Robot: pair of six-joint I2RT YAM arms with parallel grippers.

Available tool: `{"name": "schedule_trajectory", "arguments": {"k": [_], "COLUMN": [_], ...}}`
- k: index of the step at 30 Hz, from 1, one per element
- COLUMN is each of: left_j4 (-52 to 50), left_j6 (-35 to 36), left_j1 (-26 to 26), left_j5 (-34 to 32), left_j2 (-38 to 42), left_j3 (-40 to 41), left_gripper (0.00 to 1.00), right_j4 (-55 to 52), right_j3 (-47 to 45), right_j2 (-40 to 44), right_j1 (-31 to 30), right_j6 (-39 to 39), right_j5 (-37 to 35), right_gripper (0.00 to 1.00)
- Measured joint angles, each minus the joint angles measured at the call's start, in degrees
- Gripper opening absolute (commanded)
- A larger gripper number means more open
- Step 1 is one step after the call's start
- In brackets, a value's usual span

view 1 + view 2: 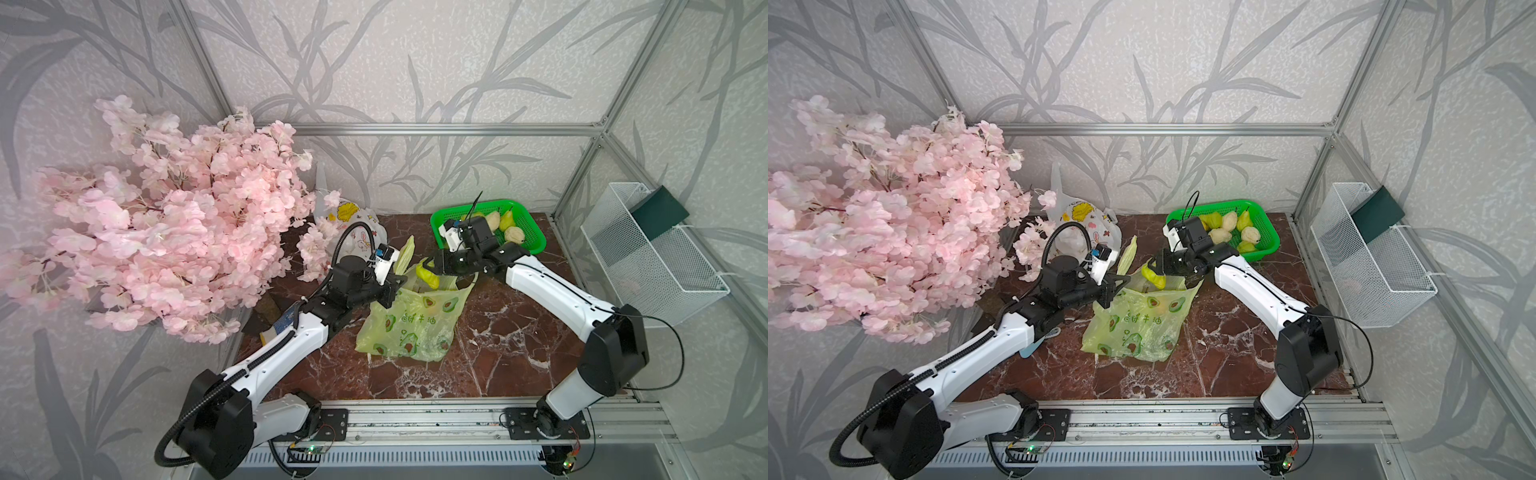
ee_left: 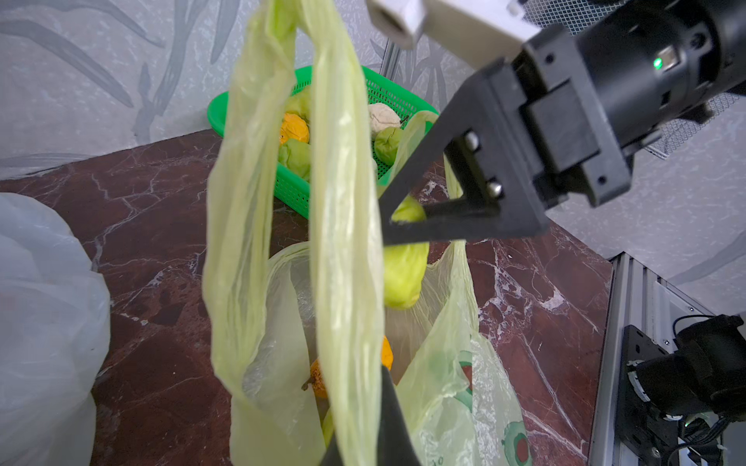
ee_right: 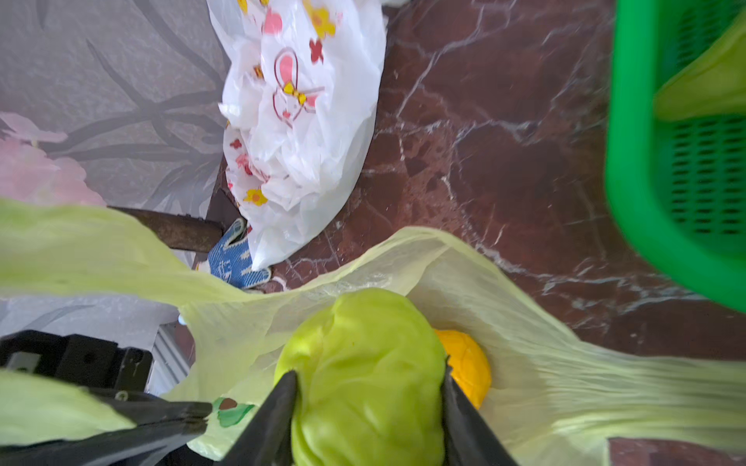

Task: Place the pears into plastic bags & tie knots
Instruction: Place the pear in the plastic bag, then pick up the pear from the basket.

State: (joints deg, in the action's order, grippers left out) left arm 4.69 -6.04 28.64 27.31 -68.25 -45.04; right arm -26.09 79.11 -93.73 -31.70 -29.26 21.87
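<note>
The pear [image 3: 363,343] hangs just above the open mouth of the green bag [image 1: 411,328], about mid-counter [image 1: 498,332]. The right gripper [image 3: 367,371] grasps it across the belly, one finger on each flank. Its skin is creased and looks dented at the fingers, so I judge it soft, light and squashy. A broad hold round the belly suits it, not the thin stem. An orange pear [image 3: 468,363] already lies in the bag beneath it.

The bag is thin film, limp and probably slippery, and will not stay open unaided. The handle [image 2: 343,201] is the sensible place to hold it. The left gripper [image 1: 1108,293] is clenched on that loop, lifting it so the mouth gapes. For the knot, both handles would need gathering; the film should crumple easily.

The basket [image 1: 494,204] with more pears sits at the far right corner. A white bag [image 3: 302,121] lies at the far edge, left of the middle.
</note>
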Motion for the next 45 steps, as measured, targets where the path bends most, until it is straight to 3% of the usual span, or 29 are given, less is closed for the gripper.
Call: {"name": "schedule_trajectory", "arguments": {"k": [7, 8, 12, 14, 22, 25, 28, 33, 36, 45], "left_j4": [0.0, 0.0, 0.1, 0.1, 0.1, 0.1, 0.1, 0.0, -0.1, 0.0], "left_j6": [0.0, -0.1, -0.2, -0.2, -0.2, -0.2, -0.2, -0.2, -0.1, -0.2], "left_j1": [0.0, 0.0, 0.0, 0.0, 0.0, 0.0, 0.0, 0.0, 0.0, 0.0], "left_j5": [0.0, 0.1, 0.9, 1.1, 1.3, 1.3, 1.3, 1.3, 1.3, 1.3], "left_j2": [0.0, 0.0, -0.5, -0.6, -0.6, -0.7, -0.8, -0.9, -0.9, -0.9], "left_j3": [0.0, 0.0, 0.0, 0.0, 0.0, 0.0, 0.0, 0.0, 0.0, 0.0], "left_gripper": [0.00, 0.00, 0.00, 0.00, 0.00, 0.00, 0.00, 0.00, 0.00, 0.00], "right_j4": [-2.1, -3.2, -7.6, -9.4, -15.4, -15.7, -15.4, -13.4, -13.2, -14.5], "right_j3": [-6.1, -6.1, -4.7, -3.1, 8.2, 12.5, 17.2, 25.0, 28.9, 41.9], "right_j2": [0.1, 0.1, -0.8, -1.4, -0.6, 0.0, -1.1, -11.8, -20.9, -40.3], "right_j1": [-1.8, -2.0, -2.2, -2.2, 2.2, 8.1, 13.7, 21.0, 22.8, 23.1], "right_j6": [0.5, 1.1, 3.7, 4.8, 9.2, 9.3, 9.4, 9.2, 8.9, 5.2], "right_j5": [9.5, 10.1, 10.7, 10.5, 8.8, 4.8, -4.1, -16.7, -21.9, -27.8], "right_gripper": [0.32, 0.35, 0.64, 0.69, 0.70, 0.70, 0.72, 0.80, 0.89, 0.88]}}
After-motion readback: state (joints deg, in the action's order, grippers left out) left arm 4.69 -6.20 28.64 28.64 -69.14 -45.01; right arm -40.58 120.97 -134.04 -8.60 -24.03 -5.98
